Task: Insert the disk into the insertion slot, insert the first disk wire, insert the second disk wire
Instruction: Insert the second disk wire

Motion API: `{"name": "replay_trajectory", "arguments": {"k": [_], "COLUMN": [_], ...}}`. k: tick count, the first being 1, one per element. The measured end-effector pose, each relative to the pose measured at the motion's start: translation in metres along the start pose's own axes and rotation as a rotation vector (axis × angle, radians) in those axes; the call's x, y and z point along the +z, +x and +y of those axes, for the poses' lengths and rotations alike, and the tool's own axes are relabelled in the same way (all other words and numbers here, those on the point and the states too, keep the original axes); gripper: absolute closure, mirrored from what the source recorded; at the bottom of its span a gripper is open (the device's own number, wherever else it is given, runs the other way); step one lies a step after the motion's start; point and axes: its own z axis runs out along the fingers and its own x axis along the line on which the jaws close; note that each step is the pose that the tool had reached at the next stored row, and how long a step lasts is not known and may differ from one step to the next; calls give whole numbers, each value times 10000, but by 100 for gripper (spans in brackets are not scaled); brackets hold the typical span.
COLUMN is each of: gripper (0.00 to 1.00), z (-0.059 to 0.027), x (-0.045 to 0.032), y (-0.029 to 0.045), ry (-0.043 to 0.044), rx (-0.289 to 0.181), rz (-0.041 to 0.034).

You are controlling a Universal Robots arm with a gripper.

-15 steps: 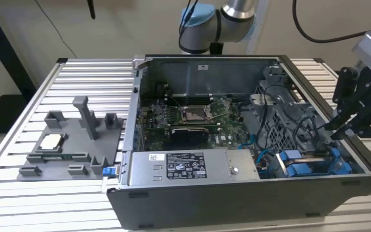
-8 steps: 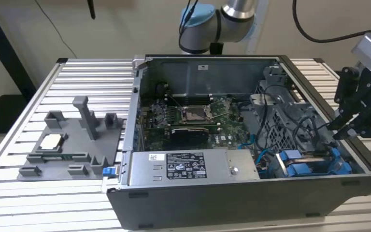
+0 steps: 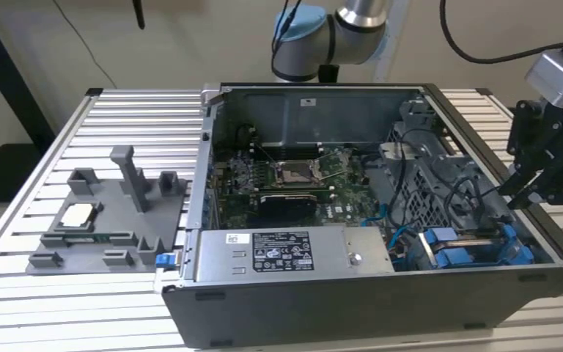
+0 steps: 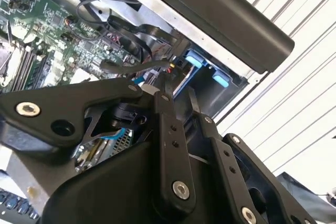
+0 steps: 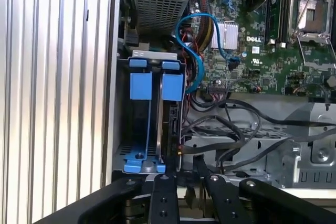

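Disk (image 5: pixel 171 119) stands edgewise in the drive bay (image 5: pixel 122 129). It is probably rigid, weighty and shock-sensitive, so hold it by its blue frame (image 5: pixel 172 86). The end effector grips nothing.

You have the case (image 3: pixel 360 315) on the slatted table (image 3: pixel 135 117). The fixture tray (image 3: pixel 105 220) sits just beside it on the exterior view's left, and the arm's base (image 3: pixel 306 37) is behind it. Inside, the motherboard (image 3: pixel 292 176) lies mid-floor with the power supply (image 3: pixel 292 253) before it against the near wall. The disk (image 3: pixel 462 253) stands in the near corner bay on the exterior view's right, below the gripper (image 3: pixel 521 196).
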Motion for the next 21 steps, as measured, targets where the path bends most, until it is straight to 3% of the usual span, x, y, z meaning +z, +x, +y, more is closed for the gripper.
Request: {"name": "replay_trajectory", "arguments": {"k": [5,9,13,21], "gripper": [73,73,73,73], "z": [-20,-71,-150,-229], "x": [9,12,10,35], "y": [-100,-139,-151,-152], "ry": [-7,-13,-30,-99], "rx": [9,15,17,53], "rz": [199,326,374,374]}}
